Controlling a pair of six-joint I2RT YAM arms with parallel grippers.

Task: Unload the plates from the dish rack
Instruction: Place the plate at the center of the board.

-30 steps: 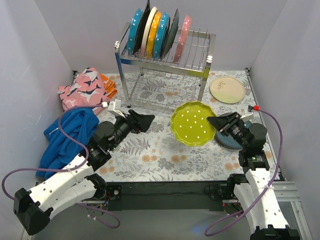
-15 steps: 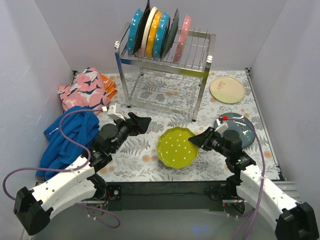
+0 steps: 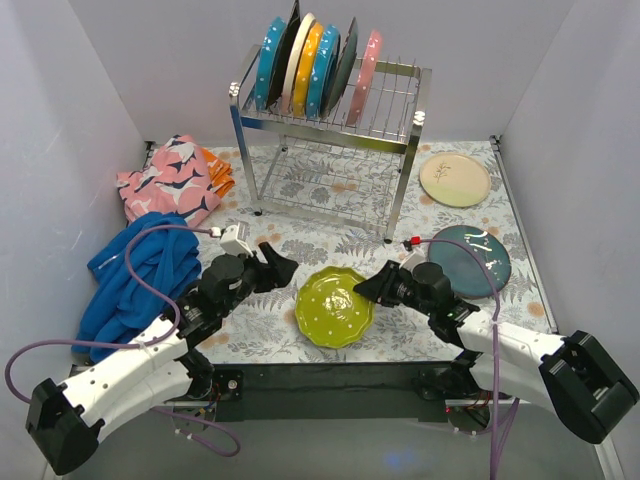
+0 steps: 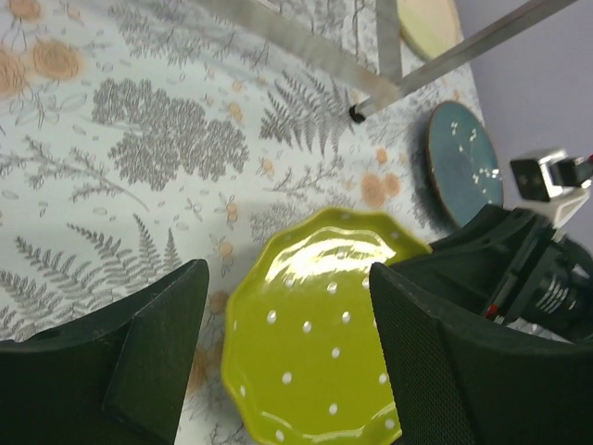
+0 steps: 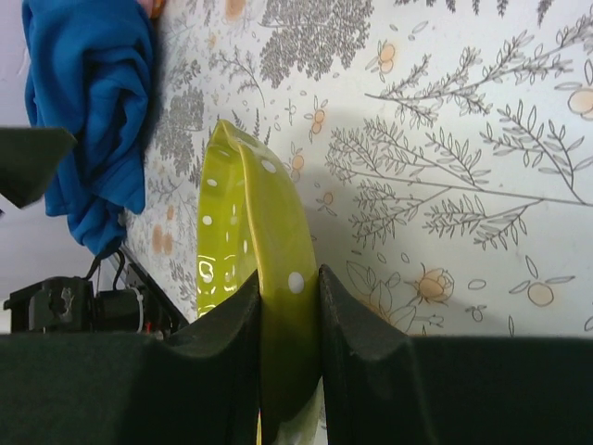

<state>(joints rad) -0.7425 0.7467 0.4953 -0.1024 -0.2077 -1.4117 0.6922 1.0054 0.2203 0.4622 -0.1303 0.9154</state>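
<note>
Item count: three cloths, one dish rack, ten plates, two end effectors.

Left side of the desk (image 3: 320, 228): a pink patterned cloth (image 3: 165, 180) with an orange cloth (image 3: 217, 170) touching its right edge, and a blue cloth (image 3: 140, 265) heaped nearer the arms.

Left end effector (image 3: 278, 264): fingers spread wide and holding nothing. It is poised just left of the lime green plate, which the left wrist view shows between the two fingers and beyond them.

Dish rack (image 3: 320, 128): a two-tier chrome wire rack standing at the back centre on four legs. The upper tier holds seven plates upright in its slots. From left these are a teal dotted plate (image 3: 268, 62), a dark plate (image 3: 286, 45), a cream plate (image 3: 299, 62), an orange plate (image 3: 311, 70), a second teal plate (image 3: 325, 68), a dark grey plate (image 3: 345, 62) and a pink plate (image 3: 369, 66).

Lime green plate (image 3: 333, 308): white-dotted with a scalloped rim, low over the front centre of the desk. Contact with the desk cannot be confirmed.

Right end effector (image 3: 366, 291): clamped on the right rim of that plate, one finger on each face, as the right wrist view confirms.

Right side: a blue-grey plate (image 3: 470, 262) lies flat just behind the right end effector. A cream plate with a sprig motif (image 3: 455, 180) lies flat further back, apart from it.
</note>
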